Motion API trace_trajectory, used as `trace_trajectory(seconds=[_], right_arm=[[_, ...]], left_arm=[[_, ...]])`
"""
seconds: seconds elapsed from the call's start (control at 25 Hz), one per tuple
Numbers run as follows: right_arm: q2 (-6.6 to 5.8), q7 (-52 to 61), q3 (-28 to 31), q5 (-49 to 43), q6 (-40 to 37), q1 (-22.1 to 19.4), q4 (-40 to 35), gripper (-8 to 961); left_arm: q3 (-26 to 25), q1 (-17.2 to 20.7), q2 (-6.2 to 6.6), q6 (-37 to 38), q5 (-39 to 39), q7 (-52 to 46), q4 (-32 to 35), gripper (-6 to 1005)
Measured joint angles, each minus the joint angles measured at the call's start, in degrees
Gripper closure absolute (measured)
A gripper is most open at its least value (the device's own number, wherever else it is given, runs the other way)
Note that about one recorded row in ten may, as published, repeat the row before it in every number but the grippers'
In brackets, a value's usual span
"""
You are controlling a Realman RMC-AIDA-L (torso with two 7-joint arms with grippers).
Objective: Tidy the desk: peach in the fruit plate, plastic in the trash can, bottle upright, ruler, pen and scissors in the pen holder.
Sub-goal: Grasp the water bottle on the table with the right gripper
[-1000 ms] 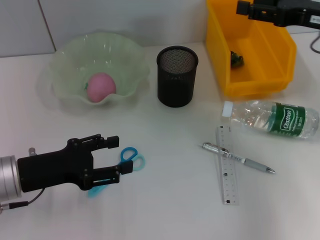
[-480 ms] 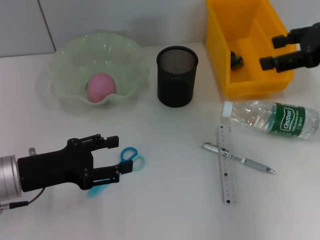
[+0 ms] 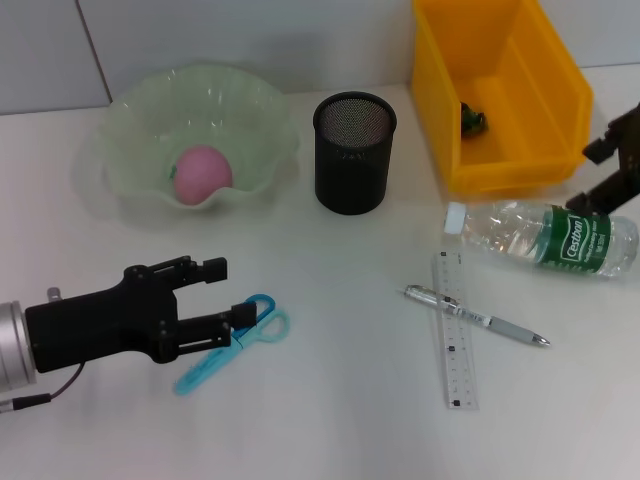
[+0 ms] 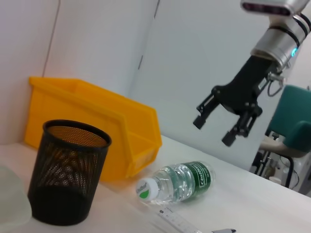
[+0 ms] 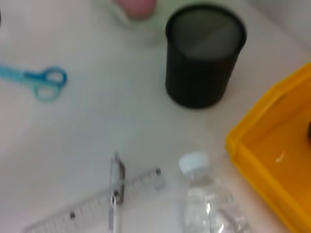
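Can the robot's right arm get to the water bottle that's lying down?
Probably yes. The right pincer hangs open just above the bottle, and nothing lies between them. The yellow bin sits behind, out of the way.

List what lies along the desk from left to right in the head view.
Left pincer → scissors → pen holder → ruler → bottle → right pincer.

- Scissors [image 3: 232, 341]: blades partly hidden behind left gripper [image 3: 225, 300]
- Right gripper [image 3: 610, 170]: cut off at head view's edge
- Trash can [image 3: 560, 110] contents: too small to identify
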Motion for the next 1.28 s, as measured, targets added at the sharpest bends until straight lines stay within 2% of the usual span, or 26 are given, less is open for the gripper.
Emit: trace_trajectory(seconds=[0.28,0.48,0.56,0.6,0.64,0.8,1.28], right_arm=[[0.31,-1.98,-2.9,-5.58,2.49,2.93,3.95,135],[0.67,-3.44,-6.43,-8.08,6.94,4.05,8.67,134],[1.17,-3.75,-8.43,-8.75,8.8,4.01,9.73,134],[2.08,-4.01,-9.96,-10.39,10.84,3.77,10.28,134],[2.08,-4.01,-9.96,-10.39,10.84,3.77,10.28,134],[3.42,-5.23,-10.48,-13.0,13.43,4.23,13.03,134],[4.8,-6.25,-11.8,-14.04,18.99,4.86,19.15,135]], left_arm=[[-0.85,0.32,0.06,-0.36,-0.01,-1.07,-0.01,217],[-2.09,0.56,-0.38,-0.6,-0.01,-1.17,-0.01,218],[-2.49,0.63,-0.43,-0.63,-0.01,-1.49,0.0,218],[-2.73,0.69,-0.41,-0.64,-0.01,-1.87,0.0,218],[-2.73,0.69,-0.41,-0.64,-0.01,-1.87,0.0,218],[-2.88,0.79,-0.42,-0.64,-0.01,-2.4,0.0,218],[-2.96,1.15,-0.45,-0.53,-0.2,-2.51,-0.01,217]])
